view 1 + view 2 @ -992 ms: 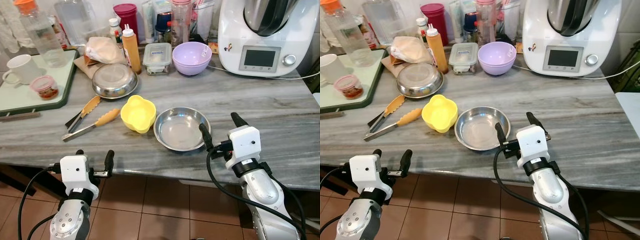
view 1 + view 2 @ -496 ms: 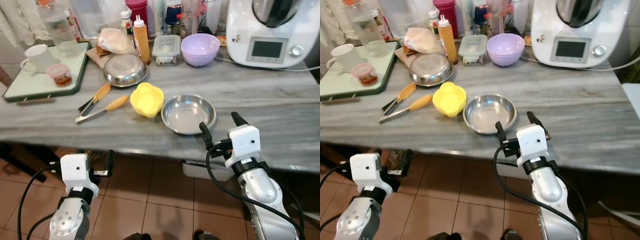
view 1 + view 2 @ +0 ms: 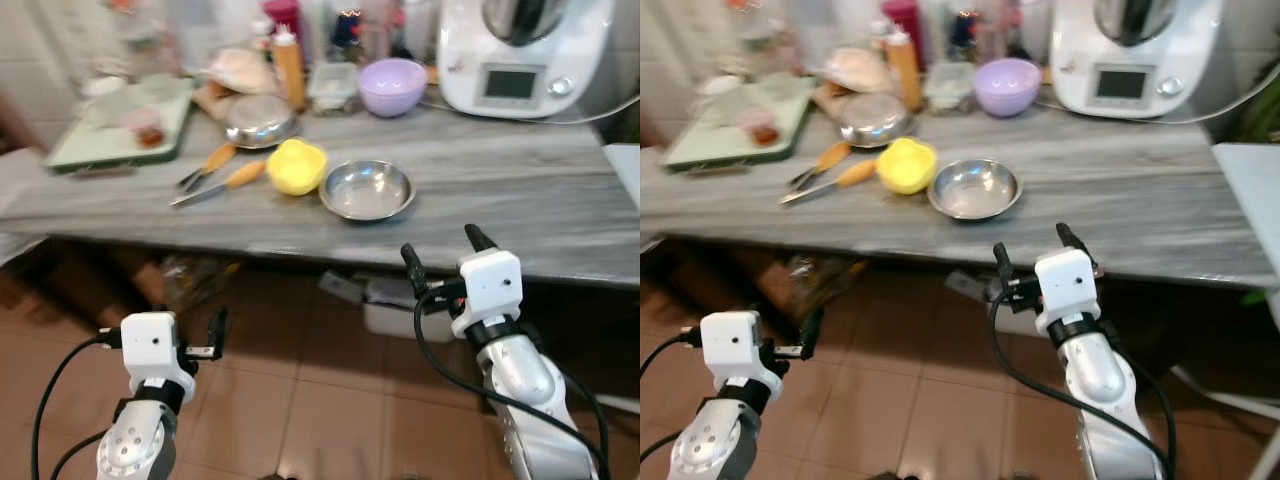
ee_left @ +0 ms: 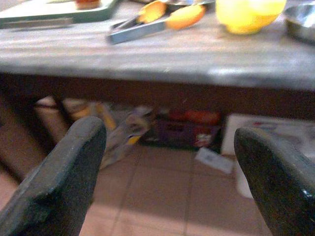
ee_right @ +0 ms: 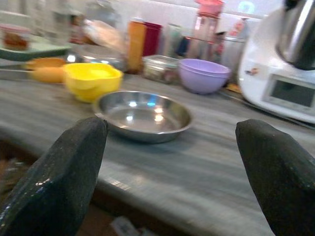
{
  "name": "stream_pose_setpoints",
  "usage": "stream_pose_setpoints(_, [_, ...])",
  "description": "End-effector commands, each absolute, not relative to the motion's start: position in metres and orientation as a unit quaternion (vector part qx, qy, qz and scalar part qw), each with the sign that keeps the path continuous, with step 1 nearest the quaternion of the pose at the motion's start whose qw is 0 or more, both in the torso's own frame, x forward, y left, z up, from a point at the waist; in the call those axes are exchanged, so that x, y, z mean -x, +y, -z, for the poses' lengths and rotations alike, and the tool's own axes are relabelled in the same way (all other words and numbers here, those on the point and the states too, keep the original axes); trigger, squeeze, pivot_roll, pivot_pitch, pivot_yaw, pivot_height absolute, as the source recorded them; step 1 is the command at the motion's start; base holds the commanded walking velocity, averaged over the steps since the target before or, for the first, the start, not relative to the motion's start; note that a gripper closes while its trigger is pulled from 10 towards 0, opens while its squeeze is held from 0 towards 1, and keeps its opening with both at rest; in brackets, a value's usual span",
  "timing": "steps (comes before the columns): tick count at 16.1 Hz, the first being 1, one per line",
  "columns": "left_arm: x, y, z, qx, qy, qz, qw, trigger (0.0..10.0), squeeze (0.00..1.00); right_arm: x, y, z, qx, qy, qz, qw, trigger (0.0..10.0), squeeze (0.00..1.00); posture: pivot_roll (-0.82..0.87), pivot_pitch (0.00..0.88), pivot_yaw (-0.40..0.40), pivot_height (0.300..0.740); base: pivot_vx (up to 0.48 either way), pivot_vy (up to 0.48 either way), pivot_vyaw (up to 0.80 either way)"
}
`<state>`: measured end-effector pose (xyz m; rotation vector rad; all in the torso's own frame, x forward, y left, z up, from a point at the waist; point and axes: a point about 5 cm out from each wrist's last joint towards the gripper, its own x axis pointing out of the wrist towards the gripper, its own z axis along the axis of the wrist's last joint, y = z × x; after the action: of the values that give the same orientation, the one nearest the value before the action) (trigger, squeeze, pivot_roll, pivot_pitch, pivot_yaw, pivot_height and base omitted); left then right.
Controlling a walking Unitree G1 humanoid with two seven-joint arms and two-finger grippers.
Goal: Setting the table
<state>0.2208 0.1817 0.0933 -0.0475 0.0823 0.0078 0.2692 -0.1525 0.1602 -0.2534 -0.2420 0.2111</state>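
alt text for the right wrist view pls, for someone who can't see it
Two open black fingers of the right gripper frame a shallow round steel dish on a grey marble counter. Beside the dish sits a yellow flower-shaped bowl, with a lilac bowl and a white kitchen machine behind.

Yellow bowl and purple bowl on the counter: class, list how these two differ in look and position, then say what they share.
The yellow bowl has a wavy, scalloped rim; the purple bowl has a smooth round rim. The yellow bowl sits nearer the counter's front edge, beside the empty steel dish; the purple bowl stands farther back, next to the white kitchen machine. Both stand upright on the grey counter.
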Motion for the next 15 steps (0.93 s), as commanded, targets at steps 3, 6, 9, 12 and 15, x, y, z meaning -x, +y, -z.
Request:
stream_pose_setpoints(3, [-0.2191, 0.1836, -0.0912, 0.015, 0.047, -0.006, 0.999, 10.0, 0.0, -0.268, -0.1532, -0.1554, 0.121, -0.112, -0.1, 0.981, 10.0, 0.96, -0.12, 0.124, 0.119, 0.74, -0.28, 0.0, 0.0])
stream_pose_setpoints(6, [-0.2207, 0.1827, -0.0912, 0.015, 0.046, -0.007, 0.999, 10.0, 0.0, -0.2688, -0.1544, -0.1538, 0.121, -0.107, -0.098, 0.982, 10.0, 0.96, -0.12, 0.125, 0.116, 0.74, -0.282, 0.0, 0.0])
stream_pose_setpoints(9, [-0.2203, 0.1818, -0.0912, 0.015, 0.045, -0.008, 0.999, 10.0, 0.0, -0.2689, -0.1555, -0.1525, 0.121, -0.103, -0.096, 0.983, 10.0, 0.95, -0.12, 0.127, 0.113, 0.74, -0.269, 0.0, -0.42])
stream_pose_setpoints(12, [-0.2195, 0.1801, -0.0904, 0.018, 0.046, -0.008, 0.999, 10.0, 0.0, -0.2691, -0.1559, -0.1513, 0.123, -0.099, -0.097, 0.983, 10.0, 0.95, -0.12, 0.127, 0.108, 0.74, -0.271, 0.0, -0.8])
stream_pose_setpoints(15, [-0.219, 0.1809, -0.0899, 0.017, 0.047, -0.01, 0.999, 10.0, 0.0, -0.269, -0.155, -0.1513, 0.125, -0.099, -0.102, 0.982, 10.0, 0.95, -0.12, 0.127, 0.105, 0.74, -0.274, 0.0, -0.8])
